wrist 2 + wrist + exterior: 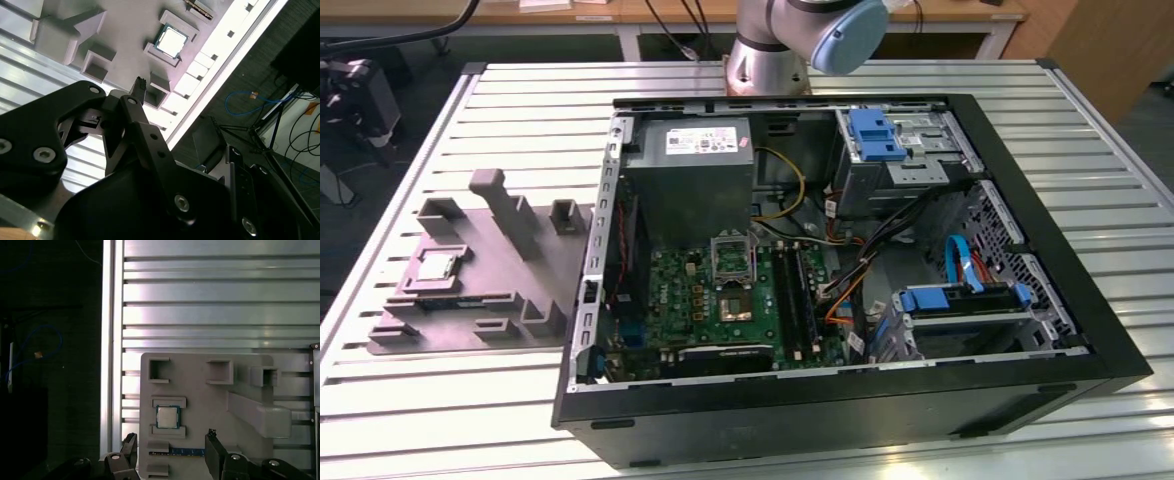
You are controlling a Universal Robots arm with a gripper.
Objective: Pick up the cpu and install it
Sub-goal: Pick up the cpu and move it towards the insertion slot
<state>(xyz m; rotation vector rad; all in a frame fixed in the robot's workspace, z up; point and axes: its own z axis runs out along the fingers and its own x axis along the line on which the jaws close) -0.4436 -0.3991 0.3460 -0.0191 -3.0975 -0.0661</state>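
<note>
Silver cpu (pixel 167 416), square, flat, lid up, in grey holder (pixel 200 400), claw (pixel 171 437) spread

Slatted metal table (pixel 210 290), pale and glaring, straight edge rail (pixel 107 340) along one side. Past the rail is a dark floor (pixel 50 405) with a loose blue cable (pixel 52 334).

Grey plastic fixture block (pixel 200 400) lies flat on the slats. It has three open-sided square pockets (pixel 159 369) in a row and one long sloped bar (pixel 260 416).

The cpu (pixel 168 416) lies flat, silver top up, seated between two raised lips of the block.

Gripper (pixel 171 441) is near the cpu, its black fingers (pixel 131 444) spread wide. Nothing is between them and neither fingertip touches the cpu. A thin dark strip (pixel 186 452) lies on the block between the fingers.
</note>
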